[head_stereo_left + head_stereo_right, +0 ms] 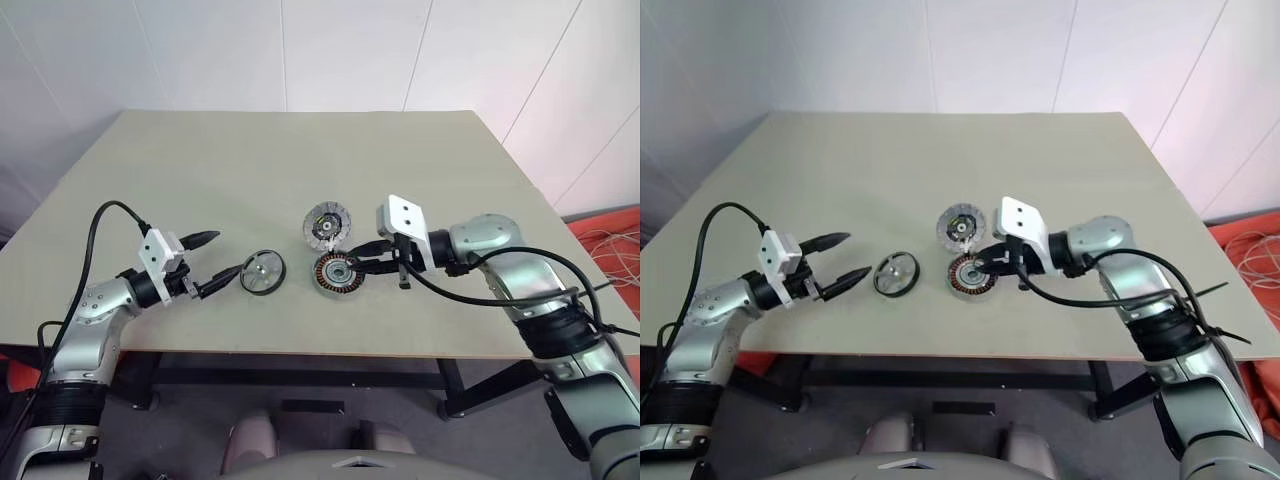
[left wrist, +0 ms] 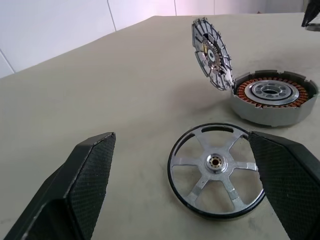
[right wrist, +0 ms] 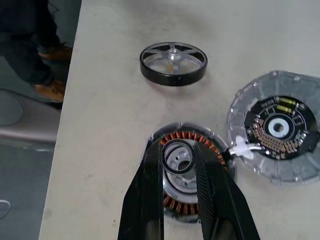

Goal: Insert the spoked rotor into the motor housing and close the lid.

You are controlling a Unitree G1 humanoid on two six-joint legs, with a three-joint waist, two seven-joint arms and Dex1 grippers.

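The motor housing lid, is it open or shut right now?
Open. The lid is swung up off the motor housing, so the copper windings and silver hub show; the spoked rotor lies on the table.

The 2 head views look forward and down over the whole worktop (image 1: 200, 160) from above. Each wrist view looks close along its own fingers; both share the spoked rotor (image 2: 216, 170) and motor housing (image 3: 186, 175).

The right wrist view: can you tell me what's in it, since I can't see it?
The right gripper pinches a small black ring above the motor housing with copper windings. The open lid lies beside it, and the spoked rotor sits farther off on the table.
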